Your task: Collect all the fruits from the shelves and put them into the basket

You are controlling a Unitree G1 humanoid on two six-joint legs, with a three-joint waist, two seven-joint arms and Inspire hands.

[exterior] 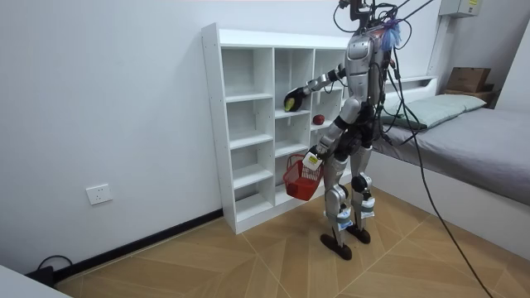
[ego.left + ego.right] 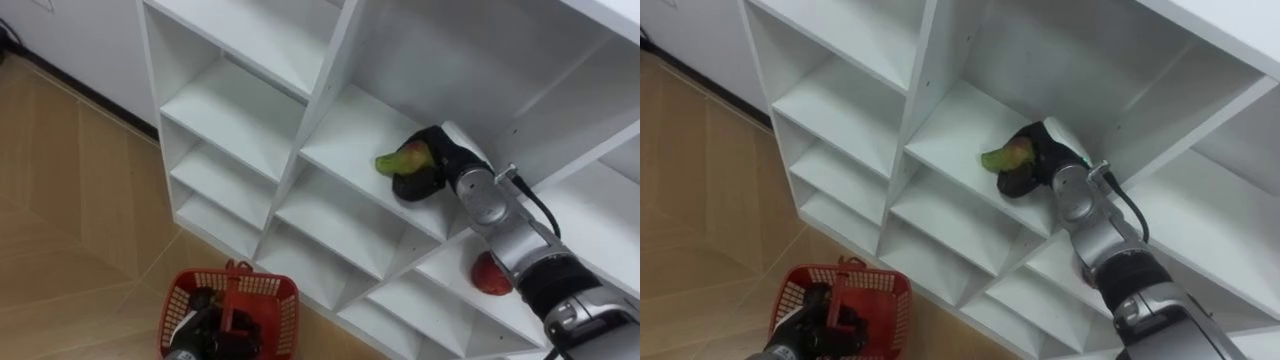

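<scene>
A green fruit with a reddish blush (image 2: 403, 158) is in a middle compartment of the white closet shelves (image 2: 240, 110), just above its board. My right hand (image 2: 432, 165) reaches into that compartment, its dark fingers curled round the fruit's right end. In the room view the fruit (image 1: 290, 103) is at the shelf front. A red apple (image 2: 490, 275) lies on the shelf one level lower, to the right, partly behind my forearm. My left hand (image 2: 205, 335) hangs low, shut on the handle of a red plastic basket (image 2: 275, 300) above the floor.
I stand on a wooden floor right in front of the shelf unit (image 1: 248, 124), whose other compartments hold nothing but the red apple. A bed (image 1: 472, 136) stands behind me at the room view's right. A white wall with a socket (image 1: 98, 194) runs to the room view's left.
</scene>
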